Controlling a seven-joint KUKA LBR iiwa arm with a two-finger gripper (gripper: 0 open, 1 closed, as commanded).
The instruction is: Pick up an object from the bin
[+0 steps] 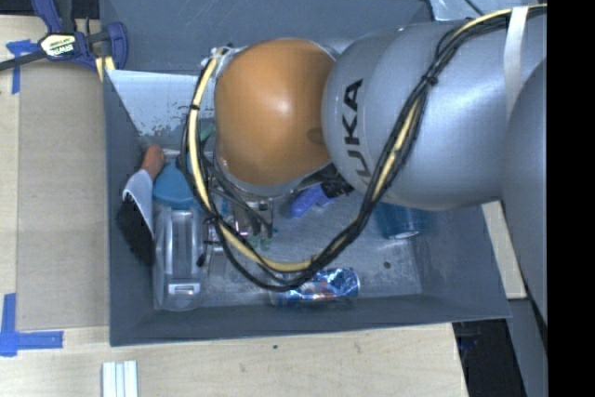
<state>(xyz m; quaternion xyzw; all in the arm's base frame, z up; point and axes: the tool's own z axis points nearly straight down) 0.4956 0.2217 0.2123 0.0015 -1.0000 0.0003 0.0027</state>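
1. low over the left-centre of the grey metal bin (279,9), the end effector (244,223) sits right under the orange cover (265,112) on the wrist. the arm (446,107) comes in from the right, w/ yellow and black cables (279,267) looping round below it.
2. end effector state: can't tell. wide or narrow isn't visible, as the cover and cables hide most of it.
3. nearest thing: a clear plastic container (177,256), lying lengthwise on the left part of the bin floor, just left of the end effector. touching or apart, can't tell, and which thing the end effector is on can't be told either.
4. a blue round cap (172,191) sits at the container's upper end, approx level w/ the end effector and just beside it.
5. a black object (135,232) lies against the left wall, w/ a white piece (139,191) above it and a small orange-brown item (152,160) above that. these crowd together as a small heap.
6. a blue-purple item (307,200) lies just right of the end effector, partly under the arm.
7. a shiny blue wrapper (316,285) lies by the front wall, below the cable loop, apart from the end effector.
8. a blue can-like item (400,223) is on the right side, partly hidden by the arm, well apart from the end effector.
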